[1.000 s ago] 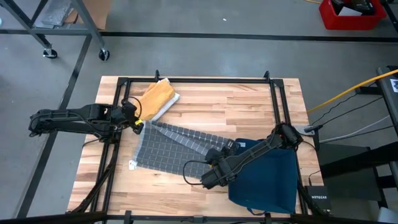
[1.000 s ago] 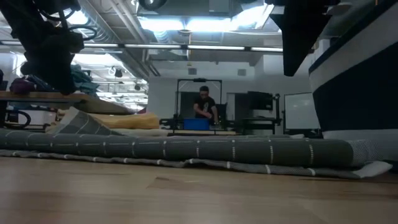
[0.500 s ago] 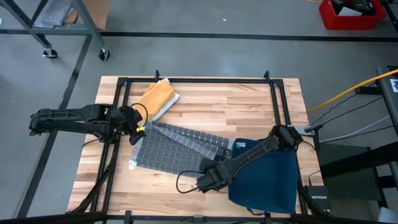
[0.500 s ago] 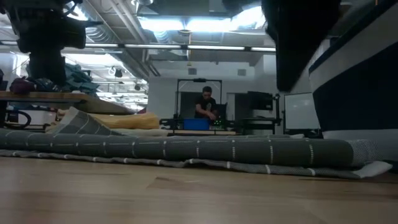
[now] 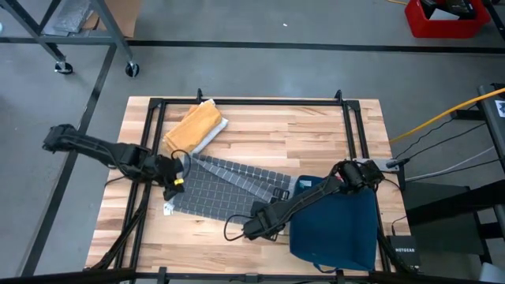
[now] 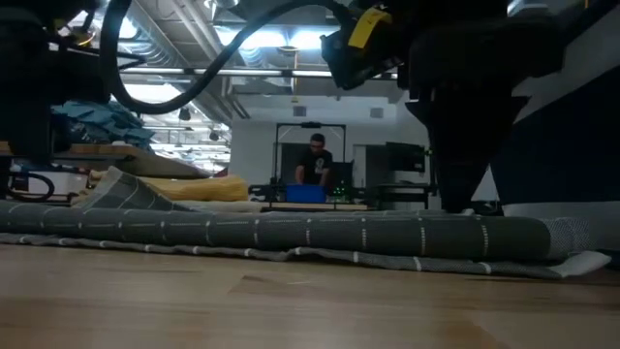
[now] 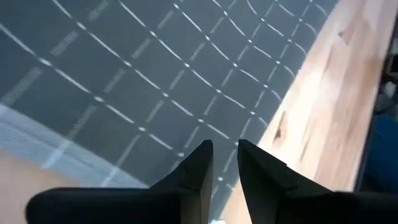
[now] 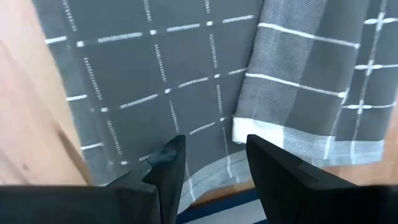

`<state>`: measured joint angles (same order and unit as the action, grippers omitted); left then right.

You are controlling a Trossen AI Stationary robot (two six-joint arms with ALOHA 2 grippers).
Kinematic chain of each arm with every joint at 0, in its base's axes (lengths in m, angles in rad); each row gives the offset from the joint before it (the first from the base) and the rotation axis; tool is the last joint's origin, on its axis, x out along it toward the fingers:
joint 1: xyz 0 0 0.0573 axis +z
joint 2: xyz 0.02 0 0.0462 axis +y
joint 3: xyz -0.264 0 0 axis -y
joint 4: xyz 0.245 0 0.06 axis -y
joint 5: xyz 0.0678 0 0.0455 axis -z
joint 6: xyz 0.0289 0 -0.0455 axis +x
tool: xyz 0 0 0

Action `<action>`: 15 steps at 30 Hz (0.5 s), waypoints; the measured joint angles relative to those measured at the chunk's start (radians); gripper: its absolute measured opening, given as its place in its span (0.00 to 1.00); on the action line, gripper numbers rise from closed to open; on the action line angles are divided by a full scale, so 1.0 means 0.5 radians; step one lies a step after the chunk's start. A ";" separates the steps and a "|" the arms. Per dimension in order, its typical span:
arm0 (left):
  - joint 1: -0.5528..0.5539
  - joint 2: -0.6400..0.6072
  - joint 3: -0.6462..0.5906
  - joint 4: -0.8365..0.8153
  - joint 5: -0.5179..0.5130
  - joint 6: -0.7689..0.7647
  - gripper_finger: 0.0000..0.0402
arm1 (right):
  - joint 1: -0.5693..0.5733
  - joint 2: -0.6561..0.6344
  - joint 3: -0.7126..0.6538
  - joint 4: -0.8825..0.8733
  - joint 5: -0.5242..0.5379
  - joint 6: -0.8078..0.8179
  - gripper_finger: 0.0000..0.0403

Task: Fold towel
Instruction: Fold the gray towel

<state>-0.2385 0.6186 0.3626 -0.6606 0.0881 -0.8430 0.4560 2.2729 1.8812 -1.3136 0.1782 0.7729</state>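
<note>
Grey checked towel (image 5: 225, 188) lying near middle of wooden tabletop (image 5: 300, 130), partly folded, 1 flap laid diagonally over the flat layer. In low view, towel (image 6: 291, 235) stretched as a long rumpled band across the tabletop (image 6: 291, 310).

Left gripper (image 5: 170, 183) low over the towel's left edge, arm reaching in from the left side. In left wrist view, left gripper (image 7: 225, 163) with jaws nearly together, only a thin slit between them, hovering over checked cloth (image 7: 155, 81) close to its hem and bare wood (image 7: 323, 112); nothing visibly pinched, cannot tell for sure whether cloth is caught.

Right gripper (image 5: 252, 226) at the towel's near edge, arm stretched diagonally from the right. In right wrist view, right gripper (image 8: 214, 155) with jaws apart, a clear gap between them, positioned over the towel (image 8: 155, 81) where the corner of the upper flap rests on the lower layer; nothing held.

Yellow cloth (image 5: 193, 126) folded at the far left corner, just beyond the towel. Dark blue bin (image 5: 339, 225) at the near right, beside the towel, partly under the right arm.

Person (image 6: 315, 160) standing far back in the room in low view.
</note>
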 joint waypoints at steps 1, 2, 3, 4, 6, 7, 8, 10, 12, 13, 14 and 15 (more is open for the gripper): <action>-0.028 0.000 -0.029 0.054 -0.002 -0.040 0.16 | -0.001 0.000 0.000 -0.009 0.015 0.000 0.43; -0.053 0.001 -0.048 0.102 -0.003 -0.080 0.15 | -0.001 0.000 0.000 -0.019 0.020 -0.001 0.43; -0.075 0.005 -0.070 0.162 -0.004 -0.097 0.15 | -0.001 0.000 0.000 -0.027 0.022 -0.001 0.43; -0.094 0.011 -0.091 0.212 -0.008 -0.130 0.14 | -0.001 0.001 0.000 -0.032 0.022 -0.002 0.43; -0.132 0.033 -0.146 0.319 -0.011 -0.187 0.13 | 0.000 0.004 -0.017 -0.020 0.009 -0.001 0.43; -0.149 0.046 -0.172 0.382 -0.012 -0.214 0.13 | 0.002 0.008 -0.025 -0.029 -0.015 -0.002 0.43; -0.164 0.063 -0.190 0.434 -0.012 -0.236 0.13 | 0.002 0.009 -0.037 -0.032 -0.030 -0.003 0.43; -0.193 0.102 -0.216 0.508 -0.012 -0.244 0.12 | 0.002 0.009 -0.066 -0.003 -0.053 -0.003 0.43; -0.211 0.144 -0.224 0.527 -0.013 -0.243 0.12 | 0.003 0.009 -0.087 0.008 -0.073 -0.003 0.43; -0.216 0.165 -0.224 0.528 -0.015 -0.233 0.12 | 0.003 0.009 -0.094 0.004 -0.080 -0.005 0.43; -0.218 0.182 -0.224 0.528 -0.019 -0.210 0.12 | 0.003 0.009 -0.103 0.011 -0.077 -0.010 0.43; -0.218 0.199 -0.224 0.528 -0.019 -0.183 0.12 | 0.003 0.009 -0.110 0.022 -0.066 -0.021 0.43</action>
<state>-0.3473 0.7183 0.2505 -0.3966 0.0785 -0.9346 0.4576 2.2776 1.8262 -1.3025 0.1455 0.7625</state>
